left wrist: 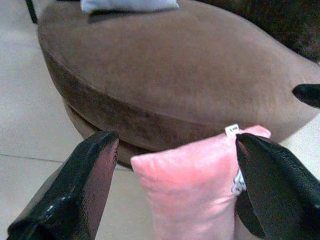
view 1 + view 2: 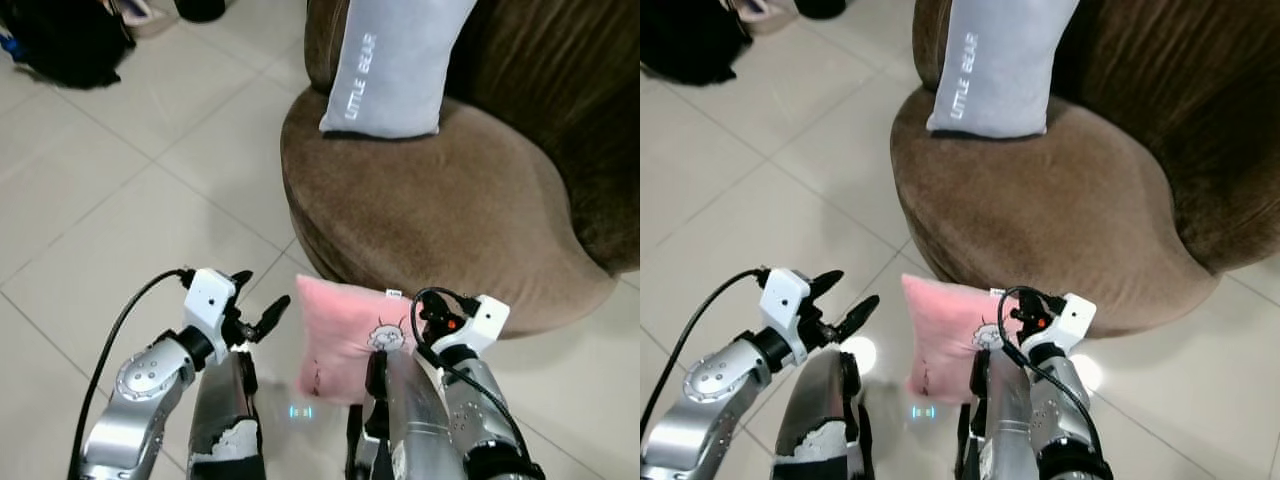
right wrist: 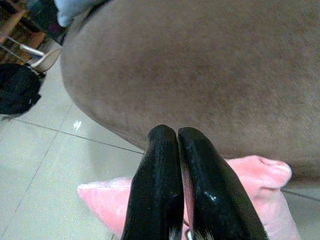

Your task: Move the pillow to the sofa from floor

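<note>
We see the pink pillow (image 2: 345, 340) off the sofa (image 2: 450, 200), just in front of the sofa's rounded brown seat edge and over the pale tiled floor (image 2: 120, 190); whether its bottom edge rests on the tiles we cannot tell, as the arms hide it. A small cartoon print and a white tag sit at the pillow's corner nearest the sofa. Our right tool (image 3: 172, 137) is beside that corner, and in the right wrist view its two black fingers are pressed together with no gap, the pink fabric lying just behind them; we cannot tell for sure whether any fabric is pinched between them. Our left tool (image 2: 258, 310) hangs on the other side of the pillow, away from the sofa's seat edge, with its fingers spread wide apart; in the left wrist view the pillow stands between the two fingers (image 1: 80, 185) without clearly touching either. On the sofa, at the back of the seat, a grey cushion (image 2: 395, 65) printed "LITTLE BEAR" leans upright against the backrest. Far from the sofa, across the floor, a black bag (image 2: 70, 40) lies on the tiles.
</note>
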{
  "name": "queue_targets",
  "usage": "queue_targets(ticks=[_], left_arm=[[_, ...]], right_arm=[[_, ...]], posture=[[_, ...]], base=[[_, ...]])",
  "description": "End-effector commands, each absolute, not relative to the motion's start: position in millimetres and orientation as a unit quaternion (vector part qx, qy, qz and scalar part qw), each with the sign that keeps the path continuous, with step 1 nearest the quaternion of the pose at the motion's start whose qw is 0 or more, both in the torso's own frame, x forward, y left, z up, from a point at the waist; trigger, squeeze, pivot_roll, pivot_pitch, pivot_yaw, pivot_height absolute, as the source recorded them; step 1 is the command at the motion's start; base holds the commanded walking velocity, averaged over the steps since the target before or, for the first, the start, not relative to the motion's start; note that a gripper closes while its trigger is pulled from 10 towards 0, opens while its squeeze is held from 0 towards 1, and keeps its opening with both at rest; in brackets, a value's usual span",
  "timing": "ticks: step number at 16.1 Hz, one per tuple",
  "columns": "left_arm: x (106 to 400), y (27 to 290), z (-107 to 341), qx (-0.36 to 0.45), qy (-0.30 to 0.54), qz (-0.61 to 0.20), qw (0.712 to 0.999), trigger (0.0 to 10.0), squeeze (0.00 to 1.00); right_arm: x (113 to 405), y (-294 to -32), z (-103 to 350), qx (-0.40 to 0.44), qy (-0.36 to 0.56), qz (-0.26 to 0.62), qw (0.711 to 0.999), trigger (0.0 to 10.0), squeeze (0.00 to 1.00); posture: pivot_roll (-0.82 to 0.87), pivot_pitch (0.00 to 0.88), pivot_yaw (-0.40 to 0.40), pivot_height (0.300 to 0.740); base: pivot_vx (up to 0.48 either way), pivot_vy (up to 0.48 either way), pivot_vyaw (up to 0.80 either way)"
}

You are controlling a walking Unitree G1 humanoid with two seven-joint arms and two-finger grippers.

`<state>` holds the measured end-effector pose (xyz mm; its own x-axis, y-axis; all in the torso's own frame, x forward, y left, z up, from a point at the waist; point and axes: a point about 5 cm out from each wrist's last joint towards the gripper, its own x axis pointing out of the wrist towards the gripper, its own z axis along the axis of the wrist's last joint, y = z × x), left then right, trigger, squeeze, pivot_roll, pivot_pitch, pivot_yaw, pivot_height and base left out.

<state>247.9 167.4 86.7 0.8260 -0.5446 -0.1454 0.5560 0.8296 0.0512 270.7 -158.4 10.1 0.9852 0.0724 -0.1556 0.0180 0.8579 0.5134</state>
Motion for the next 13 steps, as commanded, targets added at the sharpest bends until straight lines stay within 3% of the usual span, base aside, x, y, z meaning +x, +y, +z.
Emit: queue_targets(ticks=[1,8,13], left_arm=[[246,167,80,0.053,0.067,-0.281,0.956,10.0,0.00],[251,152,78,0.043,0.034,-0.263,0.963,10.0,0.00],[253,152,77,0.041,0.028,-0.259,0.965,10.0,0.00]], right_arm=[[265,-158,7,0.260,0.096,0.014,0.961,10.0,0.00],[271,-155,24,0.209,0.084,0.042,0.973,10.0,0.00],[271,-149,27,0.190,0.090,0.058,0.976,10.0,0.00]], posture=[[0.10,0.174,-0.067,0.585],[0.07,0.144,-0.094,0.570],[0.06,0.148,-0.100,0.570]], base=[[0.000,0.000,0.00],[0.000,0.000,0.00],[0.000,-0.393,0.00]])
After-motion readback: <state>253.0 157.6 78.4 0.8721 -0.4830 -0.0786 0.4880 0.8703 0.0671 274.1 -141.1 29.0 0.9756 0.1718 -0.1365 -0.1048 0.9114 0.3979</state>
